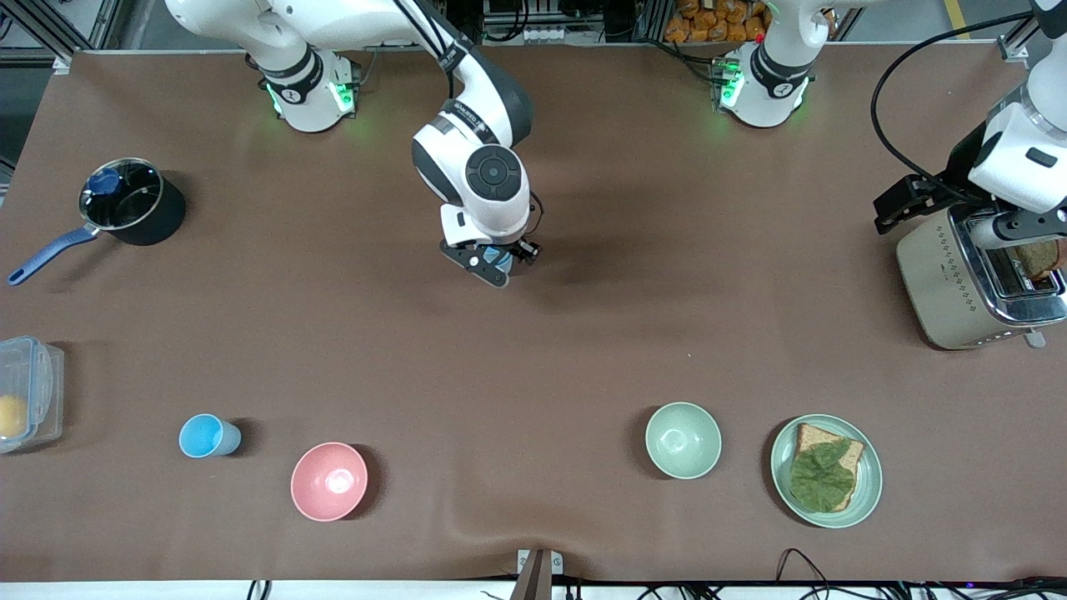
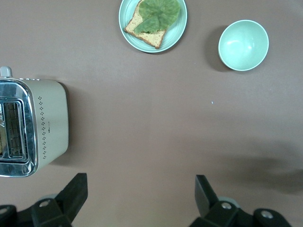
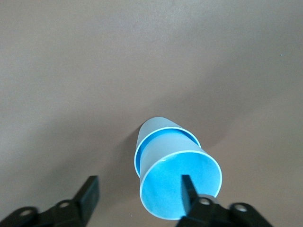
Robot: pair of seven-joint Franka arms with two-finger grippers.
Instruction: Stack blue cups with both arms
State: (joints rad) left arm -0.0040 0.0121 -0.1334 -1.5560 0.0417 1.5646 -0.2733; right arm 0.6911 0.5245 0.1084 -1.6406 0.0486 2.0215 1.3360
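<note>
Two blue cups stand nested in the middle of the table: a bright sky-blue cup (image 3: 161, 189) sits inside a paler blue cup (image 3: 158, 125), and the stack (image 1: 502, 257) shows just under the right hand. My right gripper (image 3: 139, 182) (image 1: 492, 267) is open right above the stack, with one finger (image 3: 186, 189) over the top cup's mouth and the other well clear of its wall. A further sky-blue cup (image 1: 208, 436) sits near the front camera toward the right arm's end. My left gripper (image 2: 139, 194) hangs open and empty over bare table beside the toaster.
A toaster (image 1: 959, 283) (image 2: 42, 123) stands at the left arm's end. A plate with bread and a leaf (image 1: 825, 471), a pale green bowl (image 1: 683, 440) and a pink bowl (image 1: 328, 481) lie near the front camera. A pot (image 1: 129, 200) and a plastic box (image 1: 29, 392) are at the right arm's end.
</note>
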